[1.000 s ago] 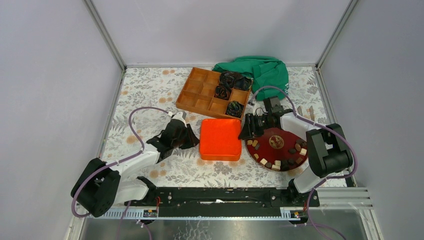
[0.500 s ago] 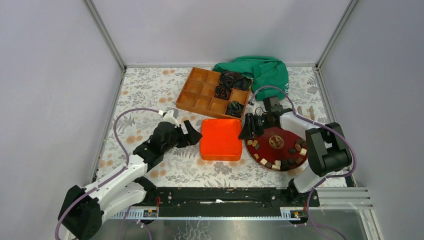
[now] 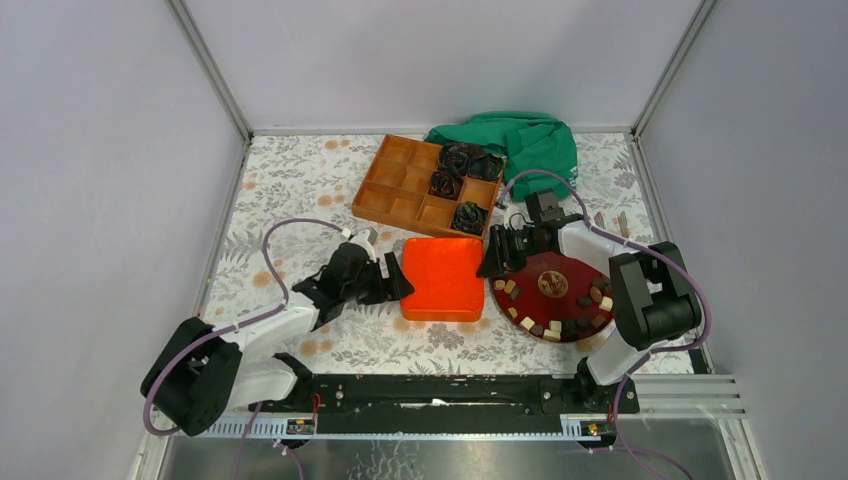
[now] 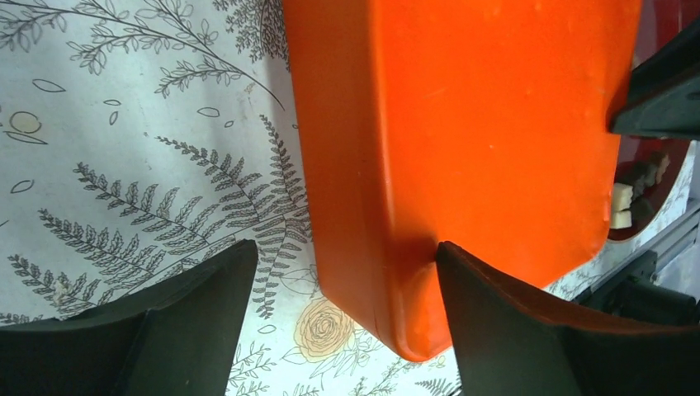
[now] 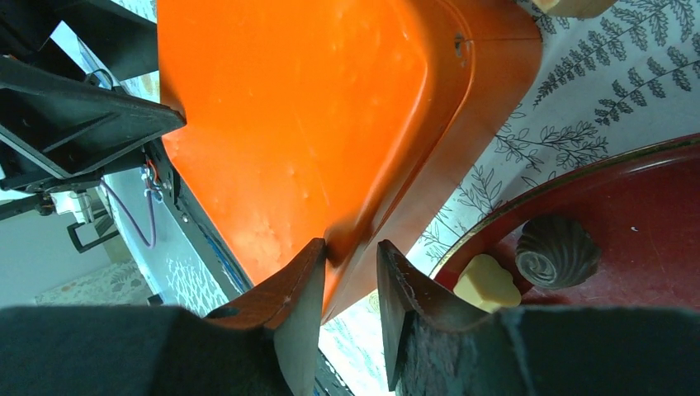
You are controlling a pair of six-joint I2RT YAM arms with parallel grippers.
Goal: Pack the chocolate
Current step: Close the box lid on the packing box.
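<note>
Up close only: right gripper point(image 5: 351, 252) tight on rim of orange lid point(image 5: 314, 107); left gripper point(image 4: 342, 254) wide apart.

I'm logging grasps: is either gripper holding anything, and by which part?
The right gripper appears to pinch the orange lid by its rim nearest the red plate. The left gripper is open, straddling its opposite edge.

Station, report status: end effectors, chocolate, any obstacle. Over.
Left end effector open, at orange lid's left edge. Right end effector pinching lid's right rim. Chocolate on red plate, none in wooden box. Black coiled cords sit in some box cells.
</note>
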